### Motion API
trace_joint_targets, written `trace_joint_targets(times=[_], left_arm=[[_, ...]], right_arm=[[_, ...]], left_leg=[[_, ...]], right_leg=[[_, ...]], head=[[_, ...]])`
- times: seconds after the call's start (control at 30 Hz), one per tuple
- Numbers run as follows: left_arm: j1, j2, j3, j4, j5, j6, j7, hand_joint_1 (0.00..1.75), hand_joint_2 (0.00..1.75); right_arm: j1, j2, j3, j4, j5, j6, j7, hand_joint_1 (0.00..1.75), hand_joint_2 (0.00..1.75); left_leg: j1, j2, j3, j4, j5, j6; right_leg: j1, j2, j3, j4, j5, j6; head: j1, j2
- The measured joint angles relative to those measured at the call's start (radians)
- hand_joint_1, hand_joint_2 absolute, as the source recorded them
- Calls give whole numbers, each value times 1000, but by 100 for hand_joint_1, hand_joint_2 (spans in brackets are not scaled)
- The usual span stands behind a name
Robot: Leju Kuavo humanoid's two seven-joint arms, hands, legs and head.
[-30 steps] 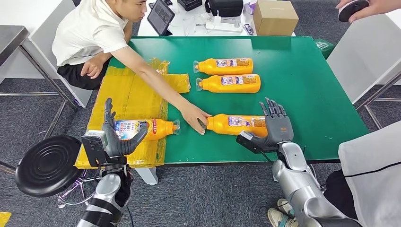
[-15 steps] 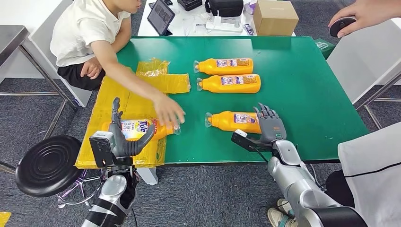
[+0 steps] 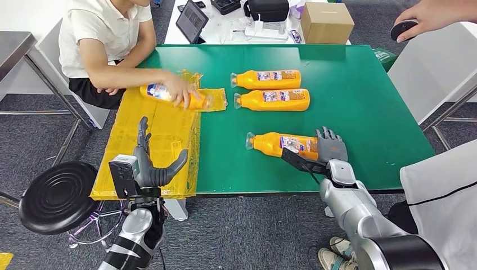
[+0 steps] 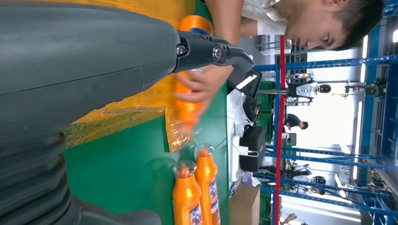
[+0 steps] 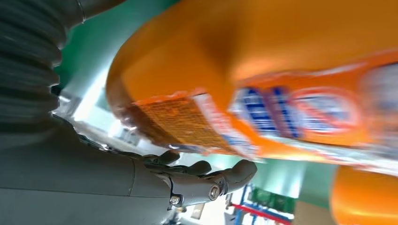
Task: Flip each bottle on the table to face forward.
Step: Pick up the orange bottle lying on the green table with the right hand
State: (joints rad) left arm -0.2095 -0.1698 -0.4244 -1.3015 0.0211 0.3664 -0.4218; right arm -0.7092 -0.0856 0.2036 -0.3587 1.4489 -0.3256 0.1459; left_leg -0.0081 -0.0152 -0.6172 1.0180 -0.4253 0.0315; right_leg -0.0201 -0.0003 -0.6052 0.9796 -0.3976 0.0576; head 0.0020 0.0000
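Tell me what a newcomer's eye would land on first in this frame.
Most striking are the orange bottles against the green table: two lie side by side at the far middle, and a nearer bottle lies with the right hand at its base. On the yellow bags at the table's left, a person's hand holds a fourth bottle, while the left hand hovers with fingers spread.

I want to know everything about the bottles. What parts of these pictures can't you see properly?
- Nearest bottle, head view: its base end is hidden behind the right robot hand.
- Same bottle, right wrist view: blurred by closeness, so its label can't be read.
- Bottle on the yellow bags, head view: the person's hand covers its middle.
- Two far bottles: label print too small to read.
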Motion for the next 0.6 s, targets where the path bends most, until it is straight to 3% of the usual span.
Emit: trace_joint_targets(times=[0.23,0.3,0.37,0.43,0.6], left_arm=[[0,0,-2,2,0,-1,0,0,175],[0,0,-2,3,0,-2,0,0,175],[0,0,-2,4,0,-6,0,0,175],[0,0,-2,5,0,-8,0,0,175],[-3,0,-2,7,2,-8,-5,0,175]], right_arm=[[-3,-16,12,7,5,-4,12,0,175],[-3,-17,12,9,0,1,14,73,175],[-4,-20,12,12,-13,17,9,161,175],[-2,-24,11,16,-40,38,-18,175,175],[12,-32,-25,20,-149,33,-176,175,175]], left_leg=[[0,0,1,0,0,0],[0,0,1,0,0,0],[0,0,1,0,0,0],[0,0,2,0,0,0],[0,1,2,0,0,0]], right_leg=[[0,0,1,0,0,1],[0,0,1,0,0,0],[0,0,1,0,0,0],[0,0,1,0,0,0],[0,0,1,0,1,0]], head=[[0,0],[0,0],[0,0],[0,0],[0,0]])
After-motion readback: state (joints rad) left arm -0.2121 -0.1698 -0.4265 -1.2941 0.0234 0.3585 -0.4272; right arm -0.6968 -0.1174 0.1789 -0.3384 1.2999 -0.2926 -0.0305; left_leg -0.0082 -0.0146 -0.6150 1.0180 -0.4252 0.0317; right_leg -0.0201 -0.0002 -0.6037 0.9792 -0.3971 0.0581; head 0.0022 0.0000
